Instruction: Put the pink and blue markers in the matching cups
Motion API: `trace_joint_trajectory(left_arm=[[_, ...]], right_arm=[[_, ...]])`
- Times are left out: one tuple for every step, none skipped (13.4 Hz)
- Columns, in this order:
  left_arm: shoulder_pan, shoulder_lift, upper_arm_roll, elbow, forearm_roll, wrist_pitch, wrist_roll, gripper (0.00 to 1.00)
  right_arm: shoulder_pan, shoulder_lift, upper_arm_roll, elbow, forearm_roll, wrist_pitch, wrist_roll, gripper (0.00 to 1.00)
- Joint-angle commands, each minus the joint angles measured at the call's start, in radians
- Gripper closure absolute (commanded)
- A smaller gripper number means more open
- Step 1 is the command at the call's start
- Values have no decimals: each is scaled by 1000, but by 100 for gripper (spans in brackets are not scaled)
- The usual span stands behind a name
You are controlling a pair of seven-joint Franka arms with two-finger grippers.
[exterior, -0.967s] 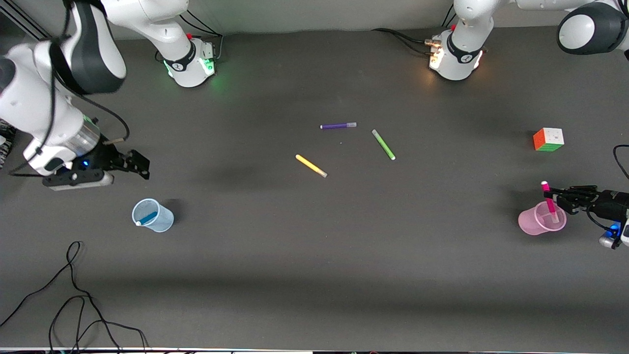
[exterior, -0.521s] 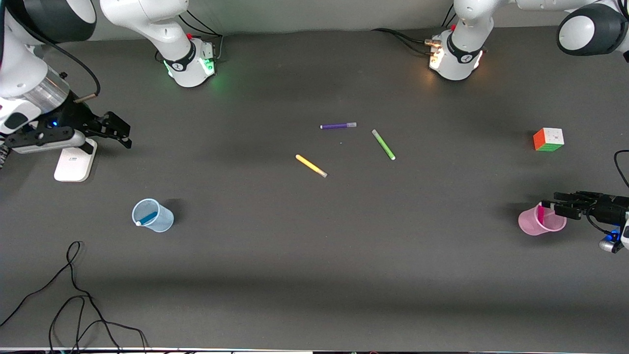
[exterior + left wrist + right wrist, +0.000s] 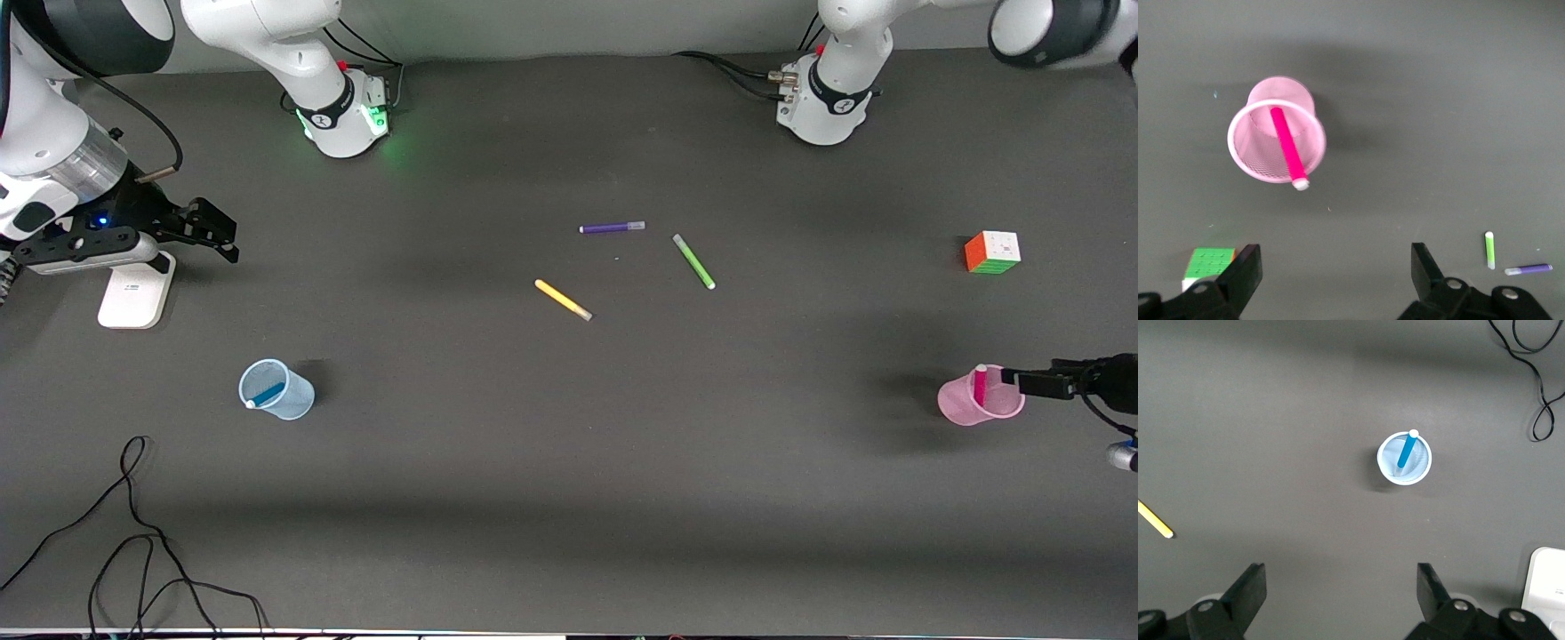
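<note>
The pink marker [image 3: 980, 384] stands leaning inside the pale pink cup [image 3: 965, 404] at the left arm's end of the table; both show in the left wrist view, marker [image 3: 1287, 147] in cup [image 3: 1251, 157]. The blue marker [image 3: 266, 394] leans inside the pale blue cup [image 3: 293, 400] at the right arm's end; the right wrist view shows marker [image 3: 1407, 450] in cup [image 3: 1421, 468]. My left gripper [image 3: 1022, 382] is open and empty beside the pink cup. My right gripper [image 3: 218, 236] is open and empty, up over the table's right-arm end.
A purple marker [image 3: 612, 228], a green marker [image 3: 693, 261] and a yellow marker [image 3: 563, 300] lie mid-table. A colour cube [image 3: 992, 252] sits farther from the camera than the pink cup. A white flat device [image 3: 135, 292] lies under my right gripper. Black cable [image 3: 133, 533] lies at the near edge.
The pink marker has dropped from my left gripper into the pink cup, and that gripper has drawn back toward the table's end. My right gripper rose away from the blue cup, uncovering the white device.
</note>
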Motion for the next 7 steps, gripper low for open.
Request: trace_joint_trajectory(left_arm=[[-40,-266,22,-245,22,37,-29,1],[-47,-367,20,-343,20,70,-56,1],[-59,-461,20,-430,16,112,-57,1],[-68,-542,20,-501,12,135,-59,1],[-83,-598,20,-547,8,147,-65,1],[-91,-644,20,-576,3,159,-83,1],[-93,-676,20,-600,-17,169,-91,1]], right_arm=[[4,-12,-8,-8,-15,-6,-15,0],[4,-12,-8,-6,-15,-4,-15,0],[4,-16,-11,-9,-15,-7,-15,0],[4,-18,-13,-11,-15,-10,-15,0],[2,-16,-17,-9,-15,-9,-15,0],[2,-16,-17,-9,-15,-9,-15,0],[2,-20,-19,-3,-15,-13,-16,0]])
